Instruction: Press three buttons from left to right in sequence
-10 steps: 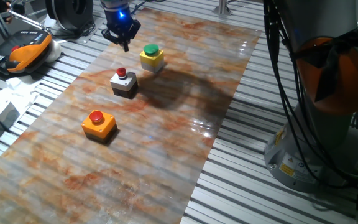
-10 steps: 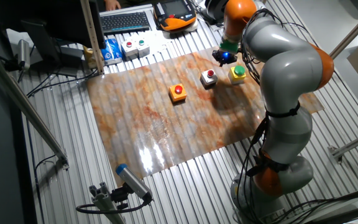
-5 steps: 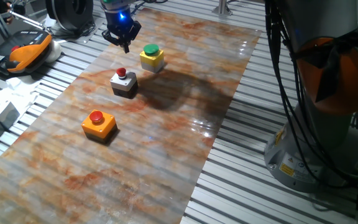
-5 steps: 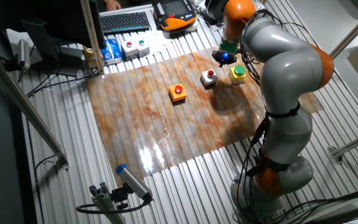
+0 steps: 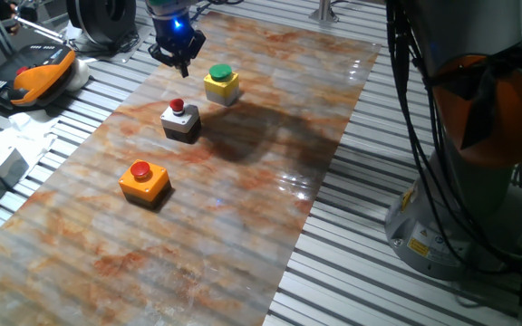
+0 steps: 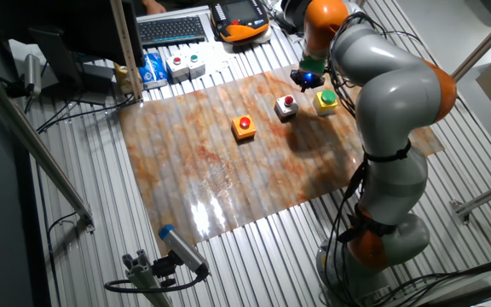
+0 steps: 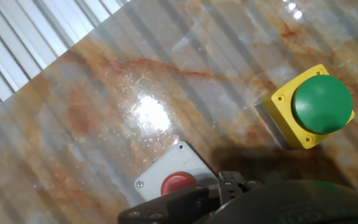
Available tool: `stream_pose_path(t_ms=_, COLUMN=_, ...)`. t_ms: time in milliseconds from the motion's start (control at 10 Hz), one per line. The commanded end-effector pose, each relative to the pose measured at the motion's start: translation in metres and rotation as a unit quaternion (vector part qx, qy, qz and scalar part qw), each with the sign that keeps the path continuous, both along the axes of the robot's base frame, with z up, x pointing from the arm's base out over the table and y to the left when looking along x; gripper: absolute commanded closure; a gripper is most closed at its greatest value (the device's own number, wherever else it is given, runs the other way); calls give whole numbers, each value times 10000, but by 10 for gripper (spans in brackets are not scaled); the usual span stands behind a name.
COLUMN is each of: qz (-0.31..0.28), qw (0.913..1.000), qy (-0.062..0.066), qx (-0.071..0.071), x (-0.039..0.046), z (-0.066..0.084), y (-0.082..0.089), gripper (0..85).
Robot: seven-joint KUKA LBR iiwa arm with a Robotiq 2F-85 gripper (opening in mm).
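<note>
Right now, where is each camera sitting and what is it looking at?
One fixed view: raised above the mat, looking down at a slant across the three buttons; shows the gripper and the arm's base.
The other fixed view: high up, looking down on the table; shows the whole arm.
Hand view: on the hand, looking down; shows the fingers.
All share the yellow button box and grey-white button box.

A robotics lab — a slatted aluminium table (image 6: pixel 101 247) under a marbled mat (image 5: pixel 243 181), a teach pendant (image 5: pixel 30 77), a keyboard (image 6: pixel 171 29), a white control box (image 6: pixel 184 65) and loose cables (image 5: pixel 420 118) beside the arm's base (image 5: pixel 451 217).
</note>
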State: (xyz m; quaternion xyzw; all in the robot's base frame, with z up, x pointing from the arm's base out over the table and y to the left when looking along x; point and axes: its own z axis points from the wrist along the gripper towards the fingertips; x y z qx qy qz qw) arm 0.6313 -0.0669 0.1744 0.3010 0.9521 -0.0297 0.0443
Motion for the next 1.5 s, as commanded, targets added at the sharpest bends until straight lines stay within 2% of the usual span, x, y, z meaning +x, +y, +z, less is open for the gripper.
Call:
stream_pose_path(t_ms=0, qz=25, qw=10000, qy=12, qx=-17, x=0, z=0, y=0, gripper=850)
stream_pose_path(t_ms=100, qz=110, qw=9999, qy=54, qx=-71, x=0, z=0, y=0, gripper=850)
stream_pose_path(t_ms=200, qz=229, qw=9997, qy=70, qx=-15, x=0, z=0, y=0, gripper=850)
stream_pose_path(t_ms=300, qz=418, qw=9990, qy=54, qx=127, x=0, z=0, y=0, gripper=850)
stream_pose_path(t_ms=400, qz=705, qw=9967, qy=15, qx=394, x=0, z=0, y=0, gripper=850)
stream_pose_path(t_ms=600, qz=1211, qw=9900, qy=58, qx=726, x=0, z=0, y=0, gripper=850)
stream_pose_path(t_ms=700, qz=1445, qw=9869, qy=79, qx=718, x=0, z=0, y=0, gripper=850)
stream_pose_path(t_ms=800, qz=1738, qw=9823, qy=24, qx=696, x=0, z=0, y=0, gripper=850)
stream_pose_path(t_ms=1000, qz=2049, qw=9751, qy=-33, qx=851, x=0, z=0, y=0, gripper=850)
stream_pose_path(t_ms=1100, qz=2144, qw=9732, qy=-78, qx=828, x=0, z=0, y=0, gripper=850)
stream_pose_path(t_ms=1200, qz=2170, qw=9733, qy=-142, qx=734, x=0, z=0, y=0, gripper=850)
stream_pose_path(t_ms=1300, qz=2191, qw=9739, qy=-230, qx=539, x=0, z=0, y=0, gripper=850)
stream_pose_path(t_ms=1400, qz=2195, qw=9735, qy=-229, qx=606, x=0, z=0, y=0, gripper=850)
